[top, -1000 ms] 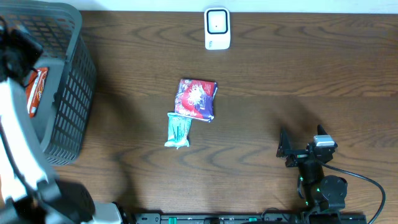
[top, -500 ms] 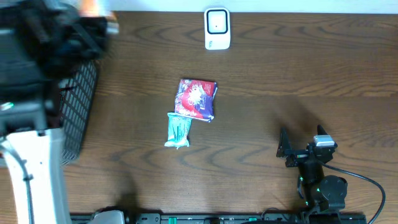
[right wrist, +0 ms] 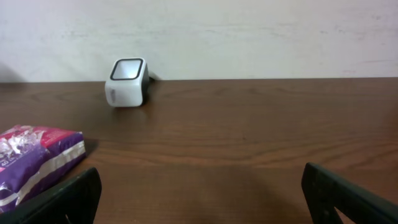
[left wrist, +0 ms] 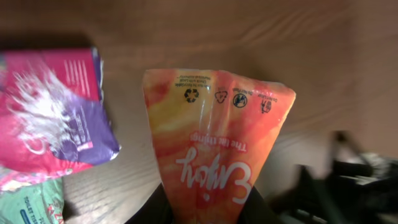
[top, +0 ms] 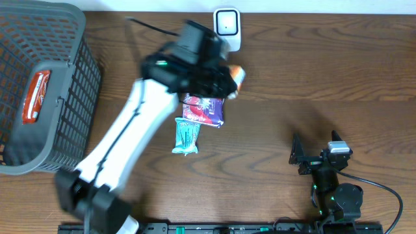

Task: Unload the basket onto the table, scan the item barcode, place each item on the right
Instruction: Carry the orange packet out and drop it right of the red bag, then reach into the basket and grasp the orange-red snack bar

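Orange packet (left wrist: pixel 214 155), clamped in our left gripper (top: pixel 226 83) near the scanner (top: pixel 227 29), presentation step; we judge its barcode must face it next; right gripper (right wrist: pixel 202 193) fingers spread.

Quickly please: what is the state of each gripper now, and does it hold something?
Left gripper: closed, holding the orange packet.
Right gripper: open, holding nothing.
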Action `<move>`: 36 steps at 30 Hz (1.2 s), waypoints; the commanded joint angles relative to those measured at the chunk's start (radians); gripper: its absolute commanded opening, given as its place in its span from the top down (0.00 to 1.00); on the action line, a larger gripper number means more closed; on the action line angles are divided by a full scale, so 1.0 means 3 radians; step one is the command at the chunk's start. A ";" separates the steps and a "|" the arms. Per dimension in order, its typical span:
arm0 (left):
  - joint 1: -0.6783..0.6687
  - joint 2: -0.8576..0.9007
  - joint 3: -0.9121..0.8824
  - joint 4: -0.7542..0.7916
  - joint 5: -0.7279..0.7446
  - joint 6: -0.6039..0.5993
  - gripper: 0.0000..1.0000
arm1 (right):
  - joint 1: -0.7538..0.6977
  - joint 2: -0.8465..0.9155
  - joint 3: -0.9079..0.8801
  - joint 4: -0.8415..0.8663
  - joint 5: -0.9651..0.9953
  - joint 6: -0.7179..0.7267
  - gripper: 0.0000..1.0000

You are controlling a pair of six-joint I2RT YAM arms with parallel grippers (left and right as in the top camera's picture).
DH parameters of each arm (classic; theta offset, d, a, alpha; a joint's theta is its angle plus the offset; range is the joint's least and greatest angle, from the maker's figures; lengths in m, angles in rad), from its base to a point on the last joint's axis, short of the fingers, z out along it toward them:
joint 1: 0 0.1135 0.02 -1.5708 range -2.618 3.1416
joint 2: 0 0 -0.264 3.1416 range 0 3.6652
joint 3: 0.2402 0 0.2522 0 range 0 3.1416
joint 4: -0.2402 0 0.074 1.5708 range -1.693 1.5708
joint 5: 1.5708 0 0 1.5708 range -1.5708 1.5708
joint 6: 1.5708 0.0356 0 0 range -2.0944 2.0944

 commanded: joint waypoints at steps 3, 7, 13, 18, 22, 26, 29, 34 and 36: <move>-0.0266 0.0484 0.0042 -0.0008 -0.0600 0.0055 0.92 | 0.0020 -0.0010 -0.0005 -0.0013 0.0004 -0.0039 0.01; -0.0331 0.0796 0.0042 0.0078 -0.0757 0.0053 0.85 | 0.0020 -0.0010 -0.0005 -0.0014 0.0004 -0.0039 0.01; -0.0315 0.0984 0.0042 0.0318 -0.0758 0.0055 0.26 | 0.0020 -0.0010 -0.0005 -0.0014 0.0004 -0.0039 0.01; -0.0164 0.0793 0.0219 0.0389 -0.0755 0.0053 0.23 | 0.0020 -0.0010 -0.0005 -0.0013 0.0004 -0.0039 0.01; 0.0128 0.0369 0.0336 0.0450 -0.0800 0.0057 0.19 | 0.0020 -0.0010 -0.0005 -0.0014 0.0004 -0.0039 0.01; 0.0627 -0.0160 0.0336 0.0576 -0.1097 0.0055 0.17 | 0.0020 -0.0010 -0.0005 -0.0014 0.0004 -0.0039 0.01; 0.1181 -0.0537 0.0336 0.0608 -0.1403 0.0055 0.17 | 0.0020 -0.0010 -0.0005 -0.0014 0.0004 -0.0039 0.01; 0.2246 -0.0847 0.0336 0.0613 -0.1692 0.0039 0.12 | 0.0020 -0.0010 -0.0005 -0.0013 0.0004 -0.0039 0.01; 0.2688 -0.0839 0.0331 0.0586 -0.1692 0.0041 0.12 | 0.0020 -0.0010 -0.0005 -0.0013 0.0004 -0.0039 0.01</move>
